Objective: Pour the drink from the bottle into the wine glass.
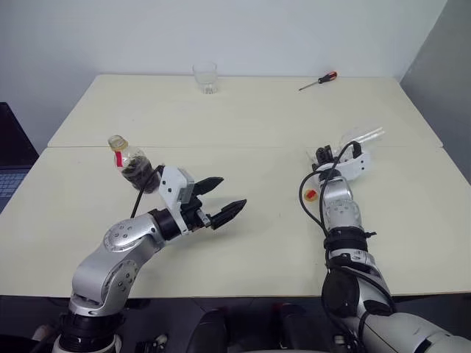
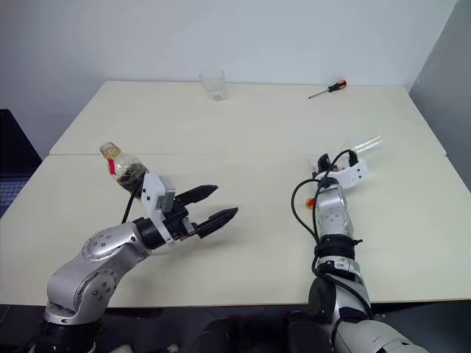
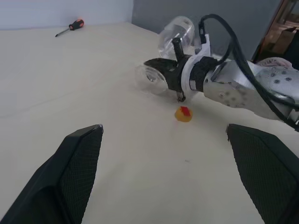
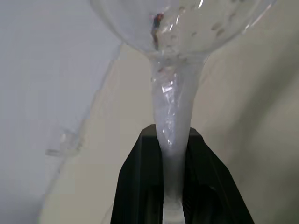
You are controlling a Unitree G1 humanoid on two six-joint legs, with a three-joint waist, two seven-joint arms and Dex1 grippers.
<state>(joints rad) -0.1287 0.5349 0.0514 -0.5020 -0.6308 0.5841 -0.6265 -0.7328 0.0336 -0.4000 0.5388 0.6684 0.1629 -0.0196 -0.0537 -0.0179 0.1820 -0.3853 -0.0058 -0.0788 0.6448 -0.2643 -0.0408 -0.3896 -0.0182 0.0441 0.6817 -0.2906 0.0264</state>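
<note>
Cream table (image 1: 243, 125) against a pale wall. Right gripper (image 3: 170, 77) is clamped on the stem of the wine glass (image 3: 177, 35), which lies tipped on its side at the robot's right. Left gripper (image 1: 221, 198) hovers with jaws wide apart, empty. Bottle (image 1: 132, 163), uncapped, holding dark drink (image 1: 137, 172), is just behind it. Yellow cap (image 3: 183, 113) lies beside the right gripper. Tumbler (image 1: 205, 76) and screwdriver (image 1: 318, 81) sit at the far edge

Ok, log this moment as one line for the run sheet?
left end effector: open, empty | right end effector: shut on stem of clear stemmed wine glass, lying sideways | squat clear plastic bottle: upright, uncapped | yellow cap: on table
</note>
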